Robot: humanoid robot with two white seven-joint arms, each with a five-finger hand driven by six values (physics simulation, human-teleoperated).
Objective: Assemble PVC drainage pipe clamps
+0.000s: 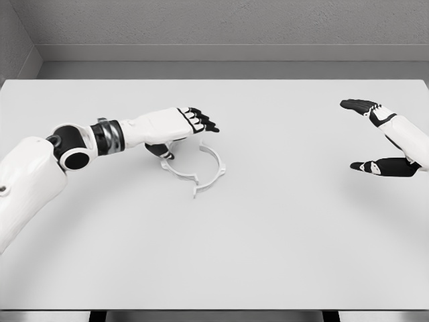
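Observation:
A white ring-shaped pipe clamp point(204, 176) lies flat on the white table point(221, 255), left of centre. It looks like two half rings joined, with small tabs at the front and right. My left hand point(184, 131) hovers over the ring's upper left part, fingers stretched to the right and thumb curled down by the ring's left tab; I cannot tell whether it touches the clamp. My right hand point(372, 137) is at the far right edge, well away from the clamp, fingers and thumb spread wide with nothing between them.
The table's far edge stops short of a grey wall at the back. Its near edge runs along the bottom of the view, with dark legs point(97, 315) showing below.

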